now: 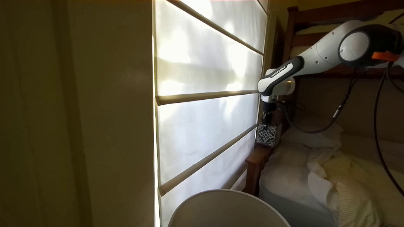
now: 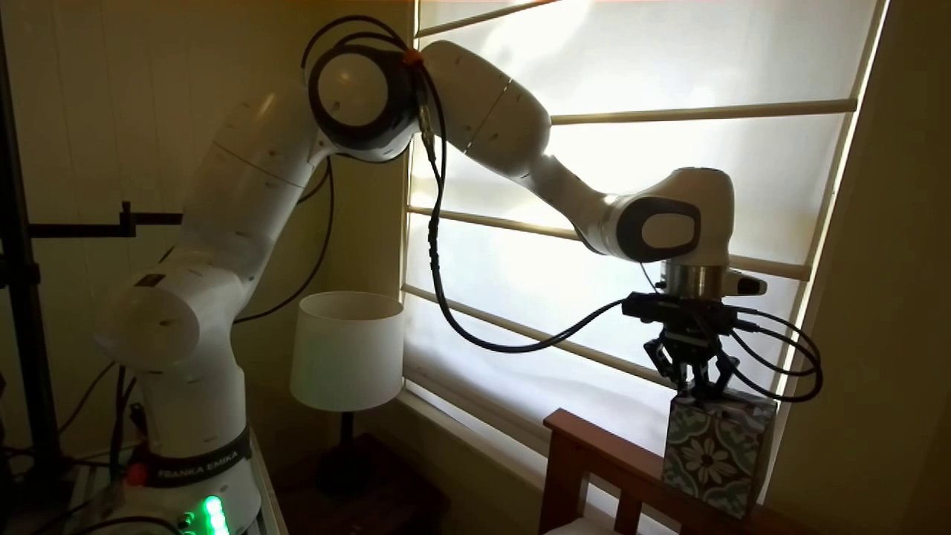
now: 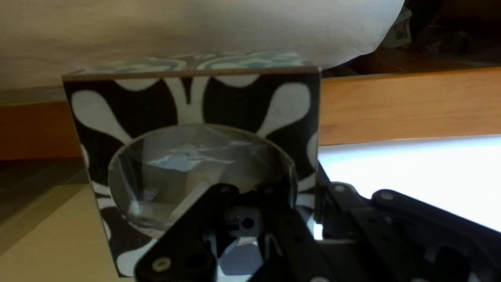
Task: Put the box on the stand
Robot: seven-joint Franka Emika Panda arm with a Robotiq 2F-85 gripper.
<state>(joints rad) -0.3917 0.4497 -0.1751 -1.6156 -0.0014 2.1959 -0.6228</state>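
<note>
looks like your pincer [image 2: 700,390] has the box [image 2: 709,457] pinched by just one side, so a jerky move could twist it loose or into the wooden rail [image 2: 617,451]

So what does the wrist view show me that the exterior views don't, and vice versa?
Only the wrist view: a round opening in the box, with what looks like clear film inside.

Only the exterior views, in both: the arm and the crossbars of the blind.

Shared by all: the box's patterned sides, the tool at the box, and a wooden rail.
</note>
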